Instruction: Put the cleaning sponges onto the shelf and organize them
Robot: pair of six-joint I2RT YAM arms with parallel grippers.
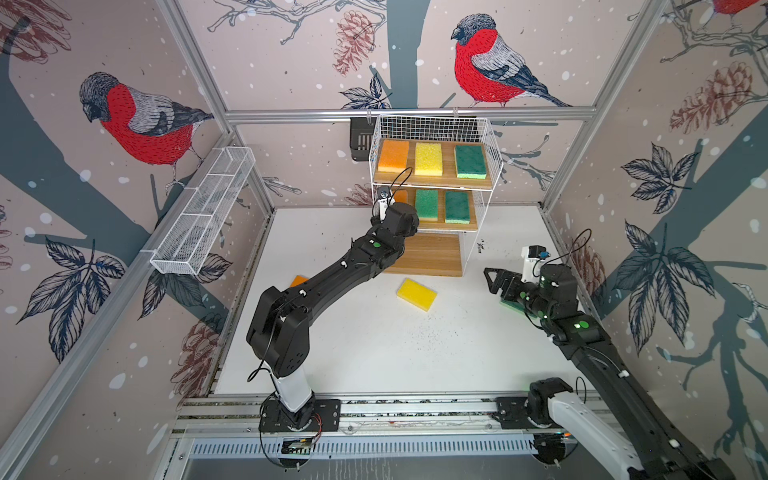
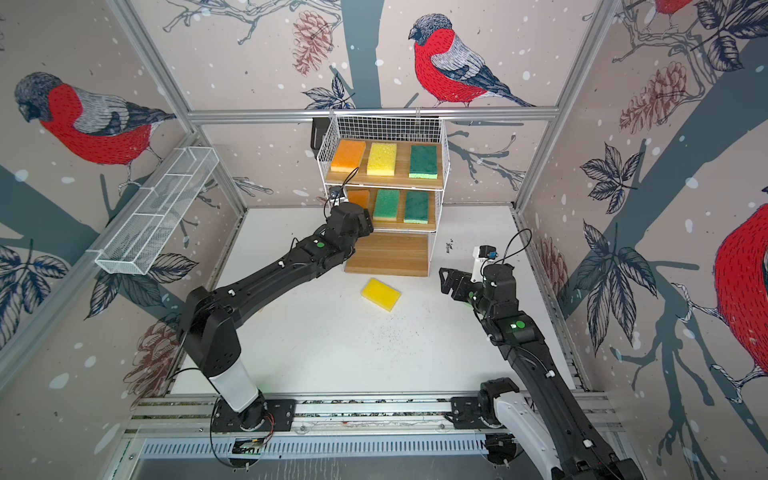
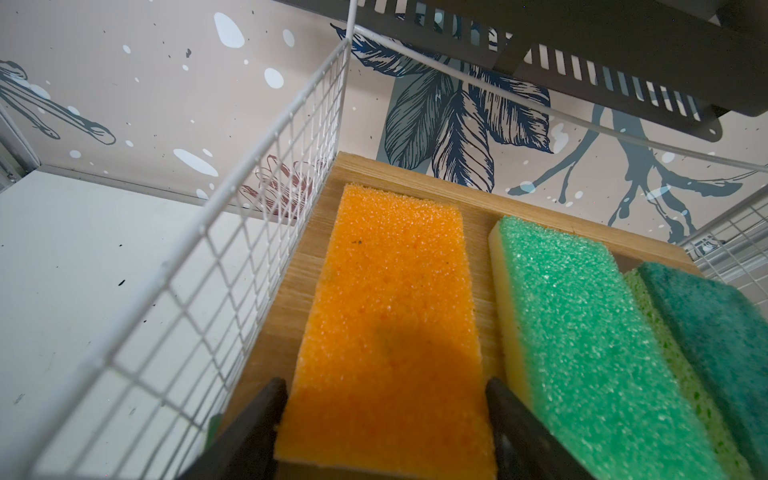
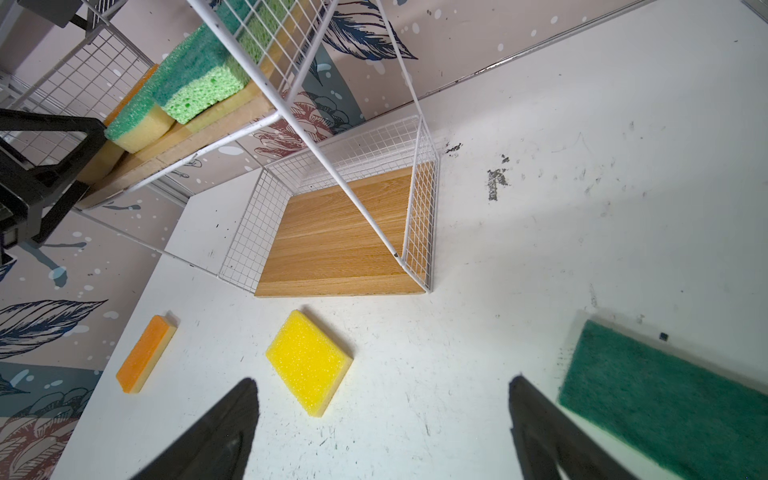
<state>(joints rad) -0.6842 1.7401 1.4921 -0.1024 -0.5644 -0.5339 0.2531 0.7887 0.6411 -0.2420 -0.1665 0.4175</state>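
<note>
Left wrist: orange sponge [image 3: 390, 316], coarse-pored, flat, rectangular.

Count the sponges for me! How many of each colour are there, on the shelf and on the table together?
Orange sponges: 3
Yellow sponges: 2
Green sponges: 4
Total: 9
</note>
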